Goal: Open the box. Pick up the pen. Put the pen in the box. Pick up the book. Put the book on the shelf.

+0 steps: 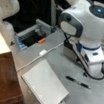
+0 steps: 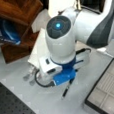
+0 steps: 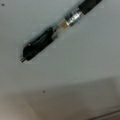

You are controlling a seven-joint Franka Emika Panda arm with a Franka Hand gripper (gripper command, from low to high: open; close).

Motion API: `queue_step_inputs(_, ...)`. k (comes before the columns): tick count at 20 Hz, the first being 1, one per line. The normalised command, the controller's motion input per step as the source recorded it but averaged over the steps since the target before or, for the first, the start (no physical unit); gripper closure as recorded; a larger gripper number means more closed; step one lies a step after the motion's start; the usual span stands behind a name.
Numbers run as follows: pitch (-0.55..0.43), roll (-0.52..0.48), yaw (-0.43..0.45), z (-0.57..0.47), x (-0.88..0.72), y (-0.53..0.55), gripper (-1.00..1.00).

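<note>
Can see the pen (image 1: 77,82) lying flat on the grey desk (image 1: 65,66), all alone and not held. Can find the claw (image 1: 95,70) just beside the pen, toward a front view's right, at the low end of the big white arm (image 1: 83,23). Hangs close over the desk, a little apart from the pen. Cannot tell if the claw is wide or narrow, with its fingers hidden by the arm. In the wrist view, can see the pen (image 3: 50,35) up close, slanting across the top, black with a shiny silver middle and only bare desk under it. In a front view, can see the pen (image 2: 67,89) poking out from under the arm's blue part. Near the pen, toward that front view's right, can spot the box (image 2: 104,94) with a dark rim and pale squares showing inside, so looks open. No pen inside it. Toward a front view's left of the pen, can see the book (image 1: 43,87) lying flat on the desk, white, near the pen but not touching it. Farther left of the pen, past the book, can see the brown shelf (image 1: 0,78) with its pale top board. Well apart from the pen, up and to the left, can see a grey tray with a blue edge (image 1: 28,37) and a white cable (image 1: 43,52).
</note>
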Motion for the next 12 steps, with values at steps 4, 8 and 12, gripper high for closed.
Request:
queue_step_inputs(4,-0.199,0.014,-0.018,-0.28,-0.1,0.0,-1.0)
queue_step_inputs(8,-0.173,0.017,-0.038,-0.24,-0.12,-0.02,-1.0)
queue_step_inputs(12,-0.146,0.005,-0.051,-0.22,-0.13,-0.05,-1.0)
